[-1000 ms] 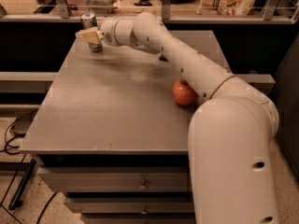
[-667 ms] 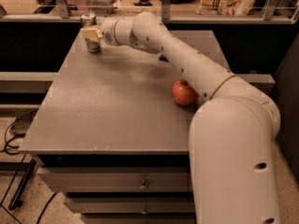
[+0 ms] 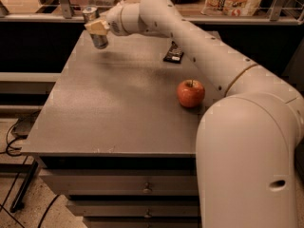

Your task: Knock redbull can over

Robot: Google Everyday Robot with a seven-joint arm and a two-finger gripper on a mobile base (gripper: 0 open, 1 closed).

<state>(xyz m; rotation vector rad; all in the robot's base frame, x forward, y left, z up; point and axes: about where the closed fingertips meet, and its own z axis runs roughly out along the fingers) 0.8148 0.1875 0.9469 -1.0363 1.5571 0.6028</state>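
The redbull can (image 3: 99, 41) is a slim silver-and-blue can with a shiny top, at the far left corner of the grey table (image 3: 118, 108). It leans slightly, top toward the left. My gripper (image 3: 98, 27) is at the can's middle, reaching in from the right, and its cream tip covers part of the can's side. The white arm stretches from the lower right across the table to it.
A red apple (image 3: 191, 93) sits right of centre, close to the arm. A flat dark candy-bar wrapper (image 3: 174, 52) lies at the back, under the arm. Drawers run below the table's front edge. A shelf with packages stands behind the table.
The gripper and the can have shifted slightly up and back, and the can now leans left. The arm has lifted, uncovering the candy-bar wrapper.
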